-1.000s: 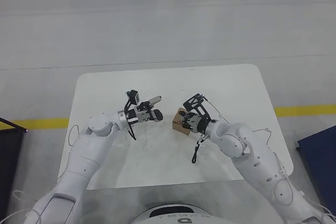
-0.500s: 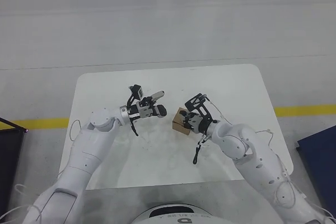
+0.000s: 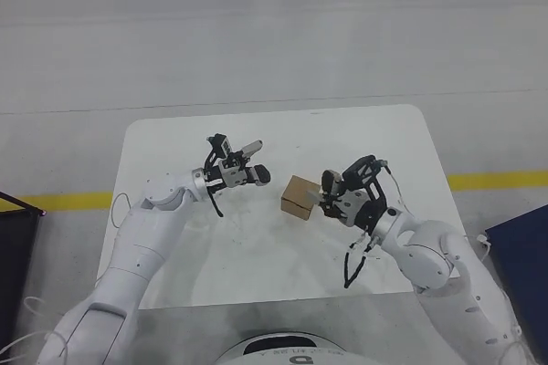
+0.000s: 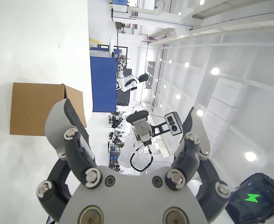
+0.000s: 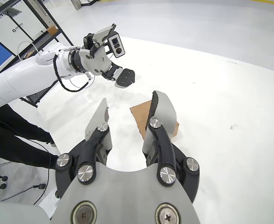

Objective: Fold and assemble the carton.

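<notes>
On the white table (image 3: 365,137) both my arms are out over the middle. Grey floor lies all round, with a yellow line (image 3: 64,199) running left to right and a black rack (image 3: 5,237) off the left side. My left arm (image 3: 155,228) comes in from the near left and my right arm (image 3: 420,255) from the near right.

The carton (image 3: 300,196) is plain brown and box-shaped. It sits on the table top about mid-table, a bit right of centre, turned at a slight angle to the table edges. Neither gripper has hold of it. In the left wrist view the carton (image 4: 34,108) shows one broad flat face and one narrower side face. Whether every flap is tucked in I cannot tell.

My left gripper (image 3: 258,160) is left of the carton and slightly farther back. It is raised off the table and apart from the carton, jaws spread wide and holding nothing. In its own wrist view the two fingers (image 4: 64,117) stand well apart with the room showing between them.

My right gripper (image 3: 331,193) is just beside the carton's right side, pointing toward it, jaws parted and holding nothing. In the right wrist view one of its fingers (image 5: 165,110) overlaps the carton (image 5: 138,115). I cannot confirm contact there.
</notes>
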Motion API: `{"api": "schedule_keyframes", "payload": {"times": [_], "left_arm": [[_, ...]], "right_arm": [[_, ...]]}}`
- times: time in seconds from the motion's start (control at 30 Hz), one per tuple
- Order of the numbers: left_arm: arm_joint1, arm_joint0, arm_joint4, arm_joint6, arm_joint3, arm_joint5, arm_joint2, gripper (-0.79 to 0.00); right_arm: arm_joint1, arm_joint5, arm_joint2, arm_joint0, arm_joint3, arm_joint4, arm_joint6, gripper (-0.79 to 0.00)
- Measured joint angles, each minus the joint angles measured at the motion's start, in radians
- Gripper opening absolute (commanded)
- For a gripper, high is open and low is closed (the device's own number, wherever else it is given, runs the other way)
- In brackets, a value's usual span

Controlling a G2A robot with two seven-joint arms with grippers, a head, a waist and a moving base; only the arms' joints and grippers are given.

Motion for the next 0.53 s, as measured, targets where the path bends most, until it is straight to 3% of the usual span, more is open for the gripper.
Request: {"api": "schedule_keyframes", "payload": {"times": [0.13, 0.23, 0.53], "left_arm": [[0.0, 0.0, 0.0, 0.0, 0.0, 0.0, 0.0, -0.001], [0.0, 0.0, 0.0, 0.0, 0.0, 0.0, 0.0, 0.0], [0.0, 0.0, 0.0, 0.0, 0.0, 0.0, 0.0, 0.0]], "right_arm": [[0.0, 0.0, 0.0, 0.0, 0.0, 0.0, 0.0, -0.097], [0.0, 0.0, 0.0, 0.0, 0.0, 0.0, 0.0, -0.026], [0.0, 0.0, 0.0, 0.0, 0.0, 0.0, 0.0, 0.0]]}}
